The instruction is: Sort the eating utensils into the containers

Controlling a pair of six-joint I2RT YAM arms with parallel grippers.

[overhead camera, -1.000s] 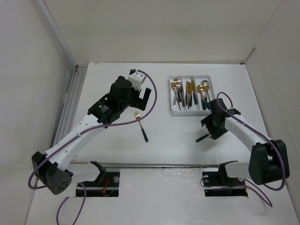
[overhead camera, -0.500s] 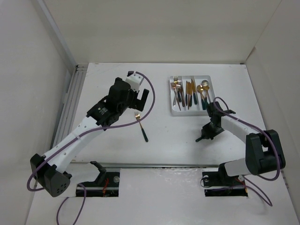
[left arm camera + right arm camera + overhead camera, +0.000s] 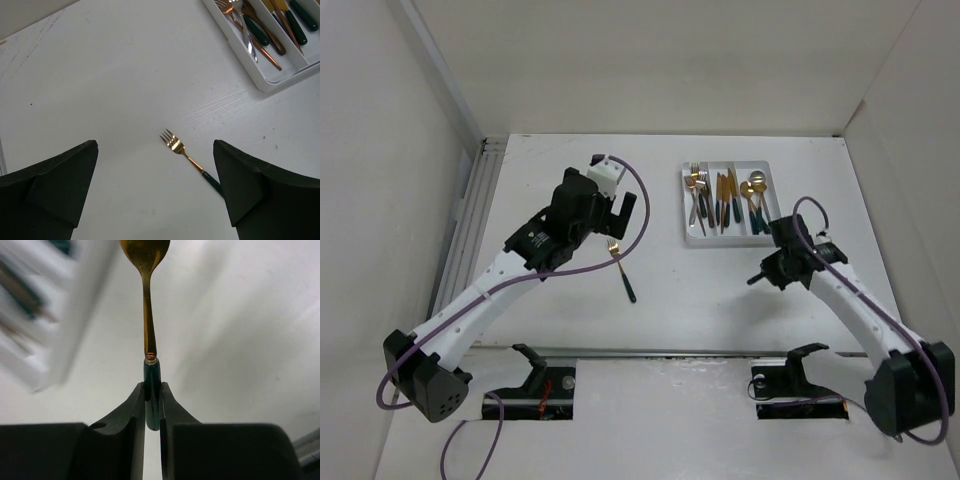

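Utensils outside the tray number two, as far as the views show. Nearest, the right gripper (image 3: 152, 395) is clamped on the green handle of a gold-bowled spoon (image 3: 147, 330), just short of the tray's near right corner. Over to the left, a green-handled fork (image 3: 187, 157) lies loose on the table (image 3: 670, 300) beneath the left gripper (image 3: 155, 147), whose jaws stand wide apart around nothing. Farthest, the white tray (image 3: 720, 241) holds all the rest across its three compartments. I judge the job nearly finished: two placements left.

A robot lab cell: a bare white counter (image 3: 700, 310) boxed in by plain white panels (image 3: 670, 70), with cabled arms (image 3: 485, 288) bolted on.
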